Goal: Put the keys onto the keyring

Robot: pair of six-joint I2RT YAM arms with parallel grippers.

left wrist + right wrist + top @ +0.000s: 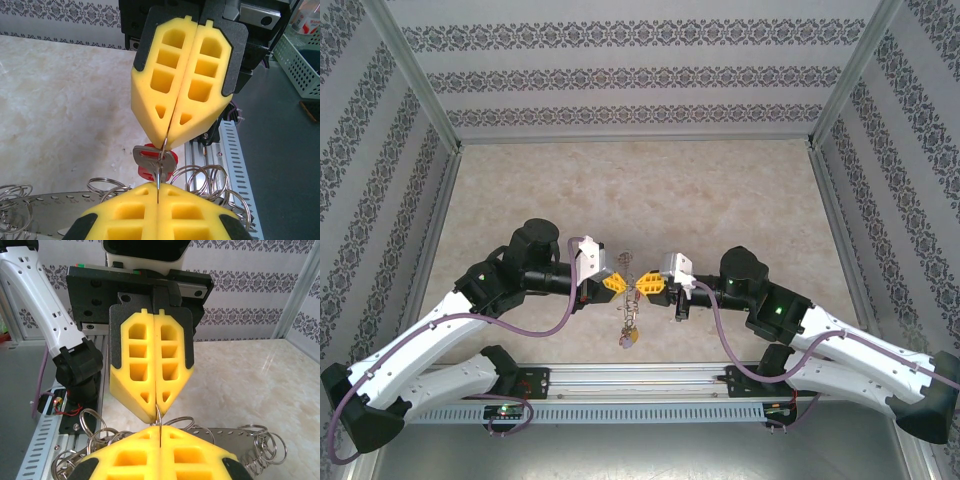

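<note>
pinching the keyring between them — left fingers, right fingers

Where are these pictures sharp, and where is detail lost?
Left wrist view: the red-tagged key is sharp. Right wrist view: the keyring wire is thin but clear. Top external view: the hanging keys are too small to read.

Seen from above, the left arm bends in from 8 o'clock and the right arm from 4 o'clock. The left gripper points to 3 o'clock and the right gripper to 9 o'clock, their tips almost meeting. Each has its yellow fingers pressed together on the keyring wire.
</note>
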